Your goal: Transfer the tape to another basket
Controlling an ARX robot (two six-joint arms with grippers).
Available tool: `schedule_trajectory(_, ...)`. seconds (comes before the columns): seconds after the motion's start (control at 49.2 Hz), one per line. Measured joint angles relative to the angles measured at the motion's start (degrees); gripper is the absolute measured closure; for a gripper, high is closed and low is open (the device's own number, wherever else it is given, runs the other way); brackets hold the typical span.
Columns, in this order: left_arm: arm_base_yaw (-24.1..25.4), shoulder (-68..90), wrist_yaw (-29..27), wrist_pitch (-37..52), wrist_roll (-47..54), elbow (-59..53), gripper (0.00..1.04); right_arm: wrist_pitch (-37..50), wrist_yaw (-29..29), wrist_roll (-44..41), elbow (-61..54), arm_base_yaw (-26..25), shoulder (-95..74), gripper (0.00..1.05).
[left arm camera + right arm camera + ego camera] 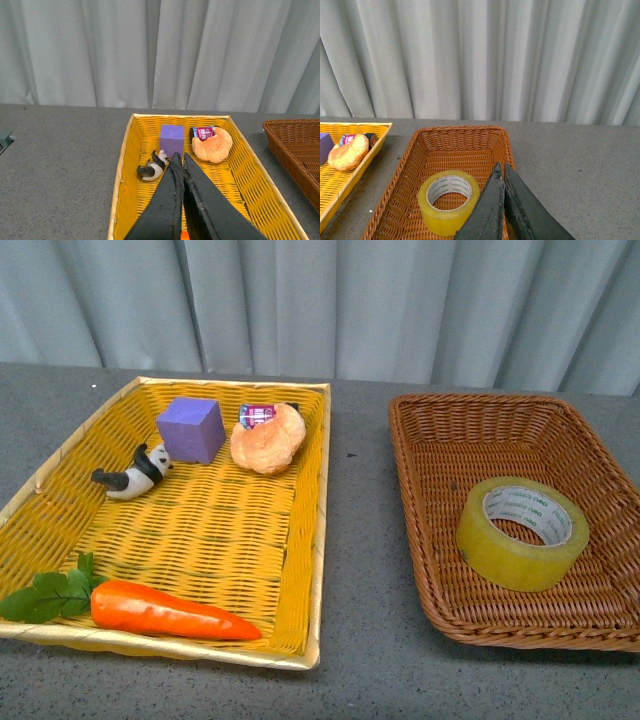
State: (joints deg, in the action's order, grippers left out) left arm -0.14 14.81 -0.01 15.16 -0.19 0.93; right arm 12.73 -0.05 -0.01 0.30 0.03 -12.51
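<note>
Tape (448, 201) is lying flat in the brown basket (445, 140), well ahead of and below the right gripper (500, 172), jaws pressed together, holding nothing; left gripper (179, 161), also closed, is held up short of the yellow tray (125, 165).

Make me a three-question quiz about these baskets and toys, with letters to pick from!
1. Where is the tape?
A. in the brown basket
B. in the yellow basket
C. on the table

2. What colour is the cube?
A. green
B. purple
C. red

3. How is the right gripper?
A. open
B. shut on the tape
C. shut, holding nothing

Answers:
1. A, the tape lies flat on the brown wicker floor.
2. B, it is purple, beside the panda.
3. C, its fingers meet with nothing between.
</note>
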Motion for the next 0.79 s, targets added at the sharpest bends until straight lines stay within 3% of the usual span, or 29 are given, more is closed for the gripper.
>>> schedule_trajectory(0.163, 0.00, -3.06, 0.00, -3.21, 0.02, 0.00, 1.01, -2.62, 0.02, 0.00, 0.00, 0.00, 2.60, 1.04)
schedule_trajectory(0.264, 0.00, -4.66, -0.04, -4.83, 0.02, 0.00, 1.01, -12.22, 0.00, -0.02, 0.04, 0.00, 10.51, 1.04)
schedule_trajectory(0.366, 0.00, -12.52, 0.04, -14.25, 0.02, 0.00, 1.01, -12.59, 0.00, -0.02, 0.04, 0.00, 12.26, 1.04)
schedule_trajectory(0.509, 0.00, -14.43, 0.02, -15.04, 0.00, 0.00, 1.01, -12.63, 0.00, 0.00, 0.04, 0.00, 12.31, 1.04)
schedule_trajectory(0.631, 0.00, -14.51, 0.02, -15.08, -0.04, 0.00, 0.82, -12.66, 0.00, -0.07, 0.04, 0.00, 12.31, 0.99)
schedule_trajectory(0.793, 0.00, -14.51, 0.02, -15.12, -0.04, 0.00, 0.57, -12.66, 0.00, -0.07, 0.04, 0.00, 12.31, 0.73)
